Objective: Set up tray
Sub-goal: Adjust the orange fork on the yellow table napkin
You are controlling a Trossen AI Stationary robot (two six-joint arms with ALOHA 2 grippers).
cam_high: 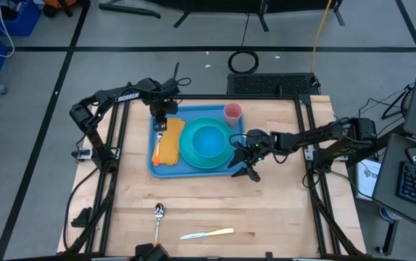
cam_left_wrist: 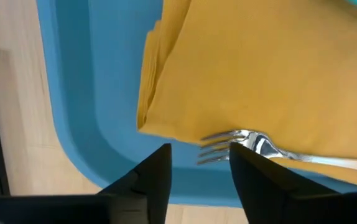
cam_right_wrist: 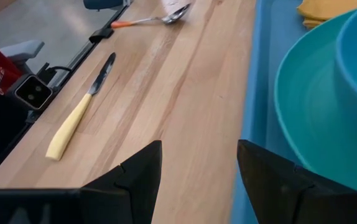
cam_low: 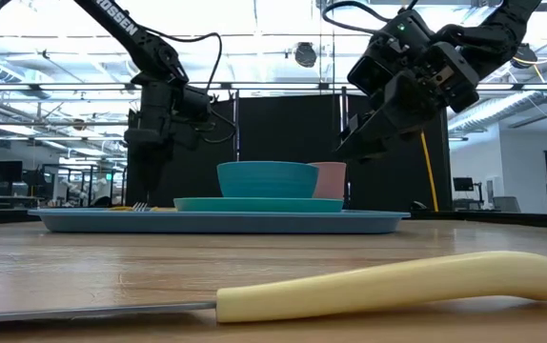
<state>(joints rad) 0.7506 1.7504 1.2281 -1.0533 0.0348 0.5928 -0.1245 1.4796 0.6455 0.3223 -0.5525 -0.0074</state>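
The light-blue tray [cam_high: 153, 158] lies on the wooden table. It carries a teal plate [cam_high: 190, 156] with a teal bowl [cam_high: 209, 139] on it, a pink cup [cam_high: 233, 112] at its far right corner, and a folded yellow napkin [cam_high: 170, 141]. A fork [cam_left_wrist: 272, 149] with an orange handle lies on the napkin, its tines past the napkin's edge. My left gripper [cam_left_wrist: 200, 163] hangs open just over the fork's tine end and touches nothing that I can see. My right gripper [cam_high: 247, 167] is open and raised beside the tray's right near corner.
A spoon [cam_high: 159, 213] with an orange handle and a knife [cam_high: 208, 233] with a pale yellow handle lie on the bare wood near the table's near edge. Dark frame rails run along the table's left and right sides.
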